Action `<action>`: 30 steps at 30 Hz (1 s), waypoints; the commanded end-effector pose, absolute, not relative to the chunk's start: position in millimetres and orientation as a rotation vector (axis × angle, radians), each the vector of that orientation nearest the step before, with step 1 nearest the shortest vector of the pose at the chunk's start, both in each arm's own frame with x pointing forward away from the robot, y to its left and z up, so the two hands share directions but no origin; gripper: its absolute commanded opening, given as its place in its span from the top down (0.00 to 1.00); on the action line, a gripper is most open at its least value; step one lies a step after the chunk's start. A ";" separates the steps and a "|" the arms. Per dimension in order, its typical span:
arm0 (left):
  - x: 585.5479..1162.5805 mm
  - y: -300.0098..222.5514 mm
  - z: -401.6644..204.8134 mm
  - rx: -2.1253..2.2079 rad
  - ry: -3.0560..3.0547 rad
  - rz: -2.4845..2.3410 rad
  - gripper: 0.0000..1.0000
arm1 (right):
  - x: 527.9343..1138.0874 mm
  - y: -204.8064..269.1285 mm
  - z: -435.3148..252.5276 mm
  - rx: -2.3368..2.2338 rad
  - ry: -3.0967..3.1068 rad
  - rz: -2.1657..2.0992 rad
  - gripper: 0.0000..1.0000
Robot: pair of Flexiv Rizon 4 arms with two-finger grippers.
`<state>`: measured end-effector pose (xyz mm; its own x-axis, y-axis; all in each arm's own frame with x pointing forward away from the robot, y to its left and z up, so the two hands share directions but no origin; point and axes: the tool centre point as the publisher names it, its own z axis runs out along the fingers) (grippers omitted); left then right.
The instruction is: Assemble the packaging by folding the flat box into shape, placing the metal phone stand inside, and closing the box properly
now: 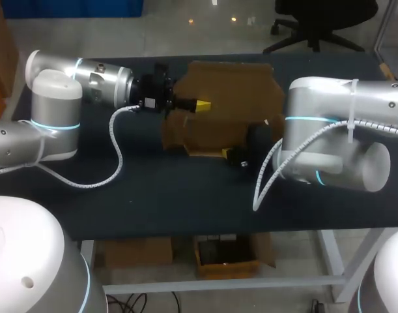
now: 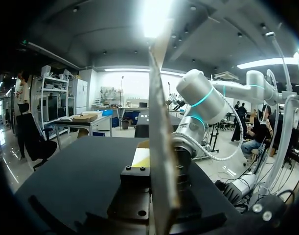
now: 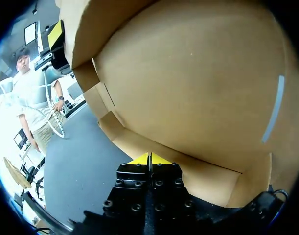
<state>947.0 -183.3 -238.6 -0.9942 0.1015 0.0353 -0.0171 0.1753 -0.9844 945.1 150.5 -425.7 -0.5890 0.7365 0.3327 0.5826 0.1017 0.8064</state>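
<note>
while the single brown cardboard box point(image 1: 231, 91) sits part-folded in the middle of the dark desk point(image 1: 153, 195), it lies between my two arms; its long axis seems to run side to side across the desk; the left hand point(image 1: 202, 104) comes in level at the box's left side, where a panel stands edge-on right along the hand's middle line in the left wrist view; that panel hides the hand's far side, so i cannot tell whether it is clamped; the right hand point(image 3: 149, 159) meets the box's near edge, its two yellow tips pressed together with nothing visibly between them, touching the fold of a low wall, with the broad inner face of the box rising ahead of it; both hands are at the box, so the coming fold turns, i judge, on the right hand pushing that near wall up; count: one box, two hands; the metal phone stand is not in view.
</note>
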 end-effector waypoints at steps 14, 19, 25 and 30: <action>947.1 -184.7 -242.1 -0.086 -2.335 1.959 1.00 | 908.3 141.3 -404.4 1.279 2.188 1.563 1.00; 947.1 -184.7 -242.1 -0.086 -2.335 1.959 1.00 | 892.8 137.2 -397.7 1.254 2.191 1.583 1.00; 947.1 -184.7 -242.1 -0.086 -2.335 1.959 1.00 | 870.9 128.5 -387.7 1.219 2.200 1.605 1.00; 947.1 -184.7 -242.1 -0.086 -2.335 1.959 1.00 | 853.4 117.6 -377.5 1.187 2.203 1.610 1.00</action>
<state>946.8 -183.7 -238.8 -0.9943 0.1010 0.0353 -0.0171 0.1755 -0.9843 869.1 134.2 -387.0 -0.6641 0.6820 0.3062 0.5122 0.1168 0.8509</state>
